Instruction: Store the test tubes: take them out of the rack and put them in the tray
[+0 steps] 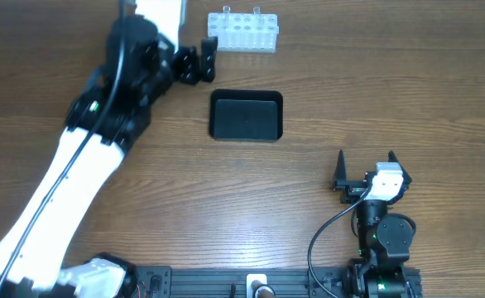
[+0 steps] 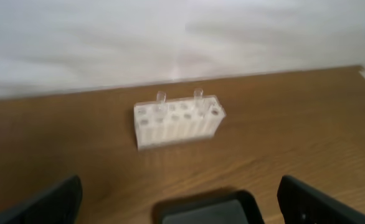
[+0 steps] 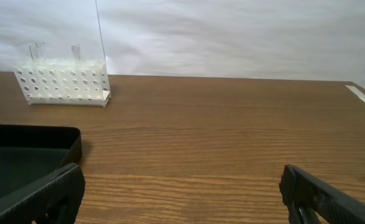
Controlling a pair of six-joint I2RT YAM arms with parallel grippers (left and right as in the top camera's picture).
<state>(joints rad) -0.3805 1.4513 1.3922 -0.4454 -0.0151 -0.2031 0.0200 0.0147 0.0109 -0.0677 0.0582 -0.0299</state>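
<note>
A white perforated rack (image 1: 243, 32) stands at the table's far edge with two clear test tubes (image 1: 227, 11) sticking up from it; it appears too as the rack (image 2: 179, 121) and the rack (image 3: 63, 81). A black tray (image 1: 246, 115) lies in front of it with nothing in it; its edge is the tray (image 2: 208, 208) and the tray (image 3: 30, 152). My left gripper (image 1: 199, 62) hovers open above the table just left of the rack, holding nothing. Low near its base, my right gripper (image 1: 365, 170) stands open, well short of the tray.
The wooden table (image 1: 391, 91) is bare to the right of the tray and rack. A white wall (image 3: 232, 37) rises behind the table's far edge. The left arm's white link (image 1: 69, 190) crosses the left side.
</note>
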